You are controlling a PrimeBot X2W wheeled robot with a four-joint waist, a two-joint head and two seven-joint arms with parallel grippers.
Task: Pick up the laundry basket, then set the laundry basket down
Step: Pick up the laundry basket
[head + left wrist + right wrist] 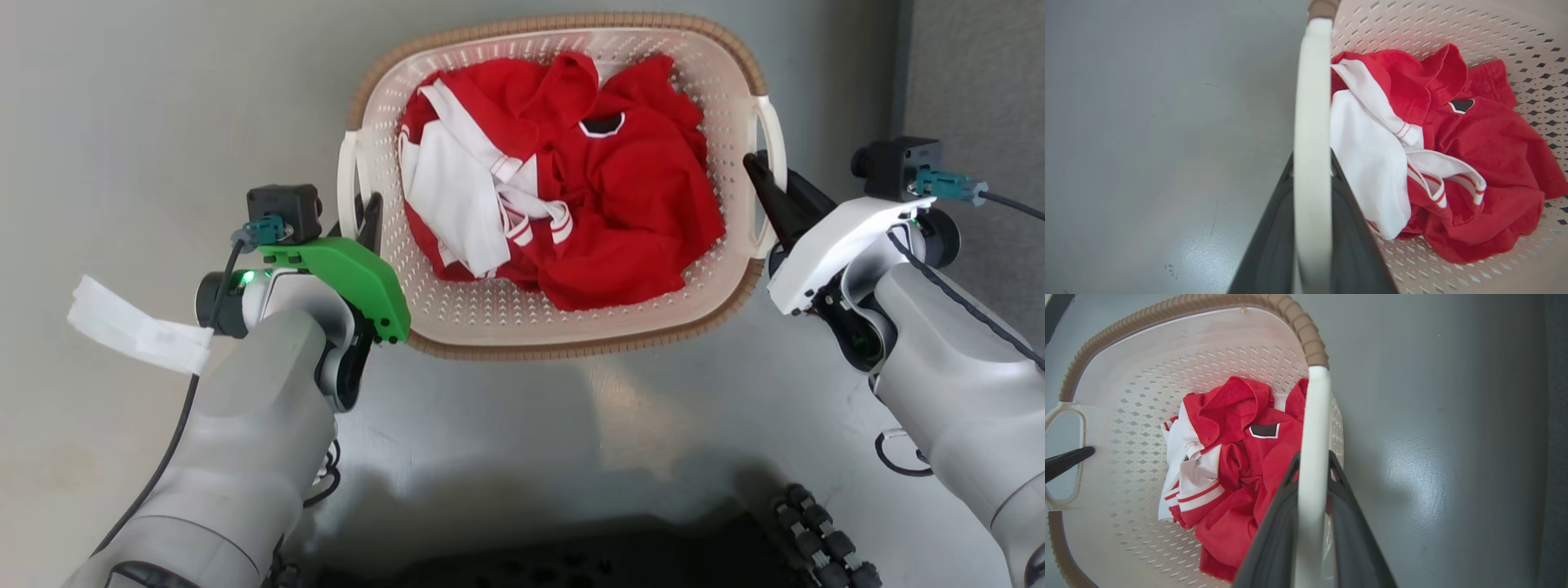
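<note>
The laundry basket (571, 22), cream perforated plastic with a brown rim, stands ahead of me with red and white clothes (604, 188) in it. My left gripper (367, 216) grips its left loop handle (347, 175). In the left wrist view the white handle (1312, 102) runs between the two dark fingers (1349, 228), which press against it. My right gripper (761, 175) holds the right handle (775, 135) the same way, and in the right wrist view that handle (1314, 416) sits between its fingers (1278, 531). I cannot tell whether the basket touches the floor.
Grey smooth floor (122, 122) lies all around the basket. A darker panel (980, 73) stands at the far right. A white tag (135, 327) hangs off my left wrist cable. My dark base (571, 563) is at the bottom edge.
</note>
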